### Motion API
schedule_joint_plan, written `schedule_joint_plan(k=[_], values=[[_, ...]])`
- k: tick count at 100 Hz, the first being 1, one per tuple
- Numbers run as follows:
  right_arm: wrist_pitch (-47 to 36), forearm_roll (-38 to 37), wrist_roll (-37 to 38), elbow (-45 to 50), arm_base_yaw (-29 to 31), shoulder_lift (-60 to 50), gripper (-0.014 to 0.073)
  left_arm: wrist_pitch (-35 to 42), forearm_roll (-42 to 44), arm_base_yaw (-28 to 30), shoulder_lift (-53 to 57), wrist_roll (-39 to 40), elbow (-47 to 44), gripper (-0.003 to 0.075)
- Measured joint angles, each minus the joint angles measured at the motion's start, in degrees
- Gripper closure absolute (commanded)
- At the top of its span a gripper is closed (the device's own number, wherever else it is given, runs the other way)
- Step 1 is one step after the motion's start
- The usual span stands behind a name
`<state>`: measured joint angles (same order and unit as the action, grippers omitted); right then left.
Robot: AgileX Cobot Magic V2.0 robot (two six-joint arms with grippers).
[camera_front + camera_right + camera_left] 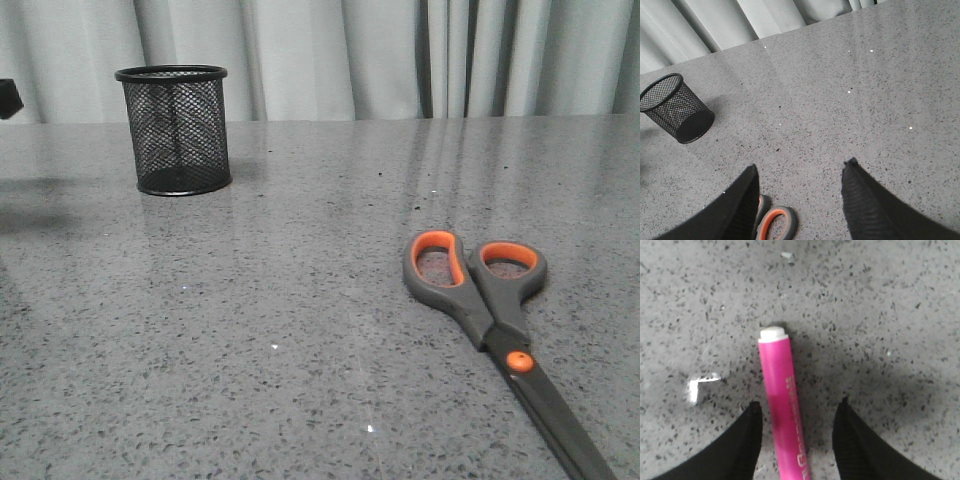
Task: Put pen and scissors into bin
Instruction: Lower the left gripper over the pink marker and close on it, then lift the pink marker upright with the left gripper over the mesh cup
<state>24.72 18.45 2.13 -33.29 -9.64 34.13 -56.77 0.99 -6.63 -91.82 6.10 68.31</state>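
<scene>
L gripper [796, 407] part open, pen [780, 400] lying between its fingers, seen only on L wrist cam. Front shows scissors [495, 320] lower right, bin [175, 130] upper left. R gripper [802, 172] spread, empty.

We see a grey speckled stone surface [300, 300] filling the scene. Behind its far edge hang pale pleated curtains [400, 55].

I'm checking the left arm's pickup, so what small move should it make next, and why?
Probably close the left gripper on the pen. The left wrist view shows the pink pen lying on the table between the open fingers, roughly centred. The bin looks empty, so neither item is in yet.
</scene>
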Motion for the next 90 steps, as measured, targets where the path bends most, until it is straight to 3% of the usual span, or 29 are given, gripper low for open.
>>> schedule_joint_plan(k=[10, 22, 39, 52, 71, 83, 90], values=[[0.0, 0.0, 0.0, 0.0, 0.0, 0.1, 0.0255, 0.5, 0.0, 0.0, -1.1, 0.0, 0.0, 0.0435], [0.0, 0.0, 0.0, 0.0, 0.0, 0.08, 0.0255, 0.5, 0.26, 0.0, -1.87, -0.1, 0.58, 0.0511], [0.0, 0.0, 0.0, 0.0, 0.0, 0.22, 0.0255, 1.16, 0.84, 0.0, -2.45, -1.39, 0.96, 0.0738], [0.0, 0.0, 0.0, 0.0, 0.0, 0.22, 0.0255, 3.63, -2.59, 0.0, -2.45, -5.24, 1.19, 0.0739], [0.0, 0.0, 0.0, 0.0, 0.0, 0.22, 0.0255, 16.07, -21.5, -0.1, 3.2, -17.17, 3.13, 0.0739], [-0.11, 0.0, 0.0, 0.0, 0.0, 0.22, 0.0255, 25.65, -43.55, -0.1, 8.56, -33.61, 4.15, 0.0738], [-0.59, 0.0, 0.0, 0.0, 0.0, 0.22, 0.0255, 28.1, -58.97, -0.14, 9.9, -47.43, 4.25, 0.0739]])
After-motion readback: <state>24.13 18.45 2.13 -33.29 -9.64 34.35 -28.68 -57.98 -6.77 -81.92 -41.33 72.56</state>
